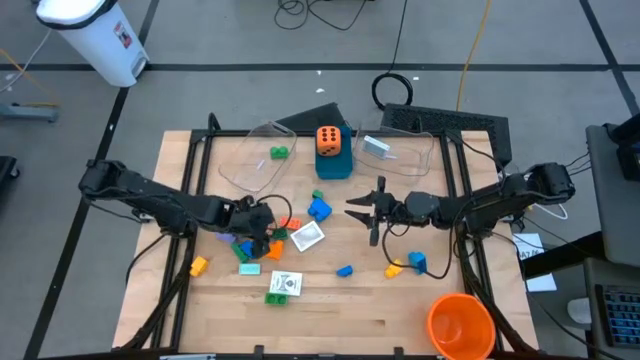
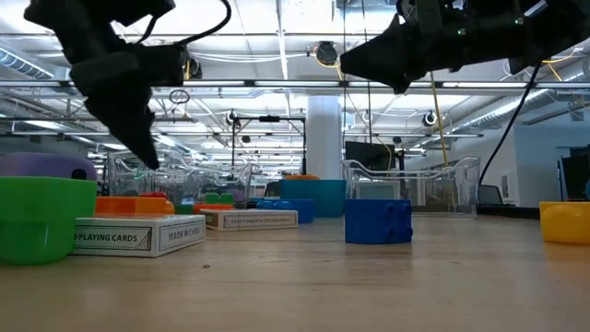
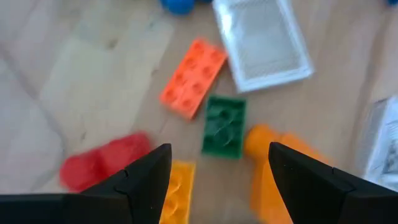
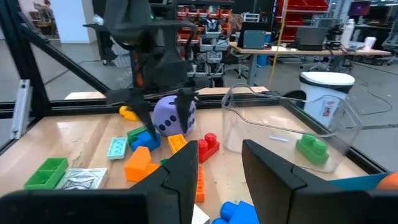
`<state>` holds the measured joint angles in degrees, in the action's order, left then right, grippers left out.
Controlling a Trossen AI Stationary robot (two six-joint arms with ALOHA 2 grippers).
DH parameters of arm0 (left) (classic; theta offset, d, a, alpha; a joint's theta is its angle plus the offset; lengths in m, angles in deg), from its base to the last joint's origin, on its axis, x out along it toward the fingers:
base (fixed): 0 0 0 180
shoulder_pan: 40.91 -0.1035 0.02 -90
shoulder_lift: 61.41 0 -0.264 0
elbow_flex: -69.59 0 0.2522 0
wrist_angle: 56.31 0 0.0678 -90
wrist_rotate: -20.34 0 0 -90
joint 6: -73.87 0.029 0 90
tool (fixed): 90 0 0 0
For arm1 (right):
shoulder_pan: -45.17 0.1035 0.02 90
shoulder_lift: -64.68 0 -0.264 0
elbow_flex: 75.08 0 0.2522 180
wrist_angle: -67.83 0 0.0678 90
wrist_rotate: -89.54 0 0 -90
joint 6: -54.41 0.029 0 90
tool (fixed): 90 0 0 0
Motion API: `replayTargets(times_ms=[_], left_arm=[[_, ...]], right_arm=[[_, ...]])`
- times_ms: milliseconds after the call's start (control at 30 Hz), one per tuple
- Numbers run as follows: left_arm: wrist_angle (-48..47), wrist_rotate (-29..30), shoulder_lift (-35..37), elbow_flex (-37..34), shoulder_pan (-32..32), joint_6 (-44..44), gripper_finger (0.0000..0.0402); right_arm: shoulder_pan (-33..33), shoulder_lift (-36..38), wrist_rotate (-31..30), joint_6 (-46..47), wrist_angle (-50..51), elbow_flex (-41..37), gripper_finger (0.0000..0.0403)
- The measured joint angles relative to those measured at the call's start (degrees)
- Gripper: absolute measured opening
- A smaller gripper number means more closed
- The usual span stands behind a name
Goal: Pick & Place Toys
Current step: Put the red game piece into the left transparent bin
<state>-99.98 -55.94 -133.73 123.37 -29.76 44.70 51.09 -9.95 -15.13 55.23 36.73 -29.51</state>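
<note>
A green brick (image 2: 37,219) and a white card box (image 2: 138,235) sit closest on the counter (image 1: 330,310) as two robot hands hang over scattered toys.

The left hand (image 1: 262,228), fingers apart and holding nothing, hovers above a cluster of bricks: a green one (image 3: 224,126), an orange one (image 3: 193,78), a red one (image 3: 104,169) and a yellow one (image 3: 177,199), beside a white picture card (image 3: 262,42). The right hand (image 1: 368,212) is raised near the counter's middle, fingers slightly parted and empty. A purple die (image 4: 174,116) lies by the left hand; an orange die (image 1: 329,140) rests on the blue box (image 1: 333,165). One green brick (image 1: 279,152) lies inside a clear tub (image 1: 250,160). An orange cup (image 1: 460,325) stands at the counter's corner.
</note>
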Motion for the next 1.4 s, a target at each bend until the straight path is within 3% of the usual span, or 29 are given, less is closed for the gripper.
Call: replayTargets(times_ms=[200,367,600,767,1100,1400], left_arm=[[-18.86,7.14,0.0,7.77,0.04,-3.9,0.0273],[-33.33,8.92,0.01,15.99,-0.26,-8.66,0.0273],[-35.91,8.7,-0.08,17.61,-0.14,-5.66,0.0273],[-32.46,6.93,-2.77,16.62,-0.57,6.26,0.0273],[-28.4,6.91,-10.29,16.63,-0.87,40.47,0.0273],[-25.26,4.69,-19.15,16.63,-7.68,54.01,0.0273]], right_arm=[[0.21,0.0,0.02,0.7,0.24,0.0,0.0117],[0.21,-0.39,0.62,1.4,0.58,0.0,0.0117],[0.21,-0.39,3.21,1.34,0.45,0.0,0.0117],[0.17,-0.39,5.96,1.03,0.46,0.0,0.0133],[0.19,-0.39,5.99,0.02,0.52,0.0,0.0192],[0.19,-0.39,5.99,0.02,0.55,0.0,0.0217]])
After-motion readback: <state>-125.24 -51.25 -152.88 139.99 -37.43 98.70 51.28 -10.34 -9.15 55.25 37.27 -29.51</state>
